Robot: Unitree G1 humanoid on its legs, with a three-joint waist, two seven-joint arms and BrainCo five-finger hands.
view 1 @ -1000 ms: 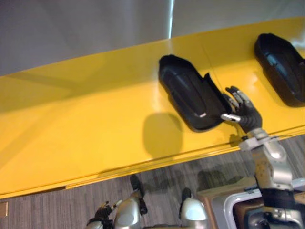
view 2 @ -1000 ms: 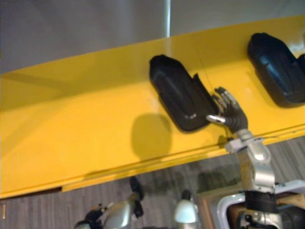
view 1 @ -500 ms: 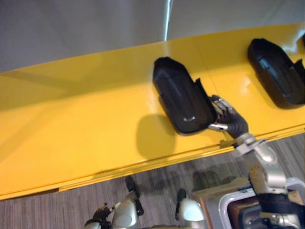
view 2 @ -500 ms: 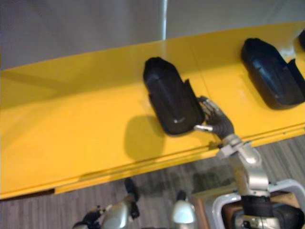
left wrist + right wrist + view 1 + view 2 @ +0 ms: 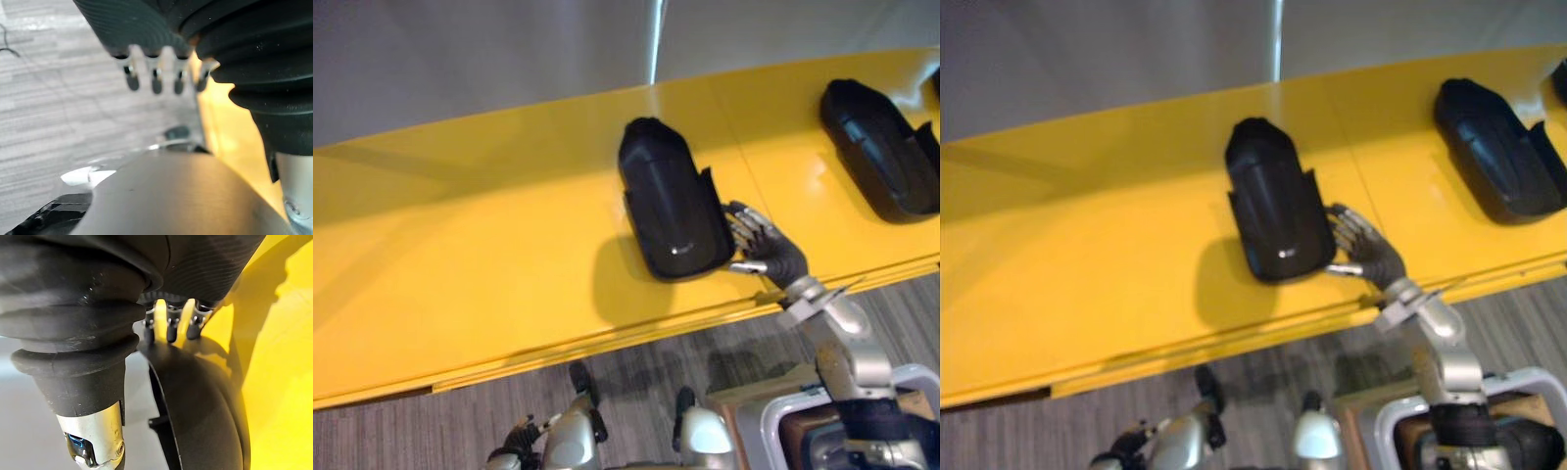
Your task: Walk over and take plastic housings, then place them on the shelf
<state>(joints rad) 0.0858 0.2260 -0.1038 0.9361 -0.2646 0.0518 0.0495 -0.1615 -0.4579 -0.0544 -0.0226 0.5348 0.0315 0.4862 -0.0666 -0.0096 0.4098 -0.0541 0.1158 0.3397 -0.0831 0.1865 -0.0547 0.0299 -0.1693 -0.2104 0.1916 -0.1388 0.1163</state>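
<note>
The black plastic housing is lying flat on the yellow shelf, and it is now sitting differently from a second ago: its near end has swung in toward the robot's left, so the part is lying more nearly square to the shelf's front edge and a little further from the second housing, which is resting well apart to the right. The right hand has followed it across and is pressing against the housing's right flank near the front corner. Its fingers are held out straight and slightly spread, touching the wall of the part, with the thumb lying low beside the near end; nothing is being gripped, and the right wrist view is showing the same straight fingers meeting the housing's rim. In my judgement this is a placed part being nudged into line rather than carried, so the placing step is looking close to complete. The left hand is hanging idle low over the floor, fingers relaxed and holding nothing.
</note>
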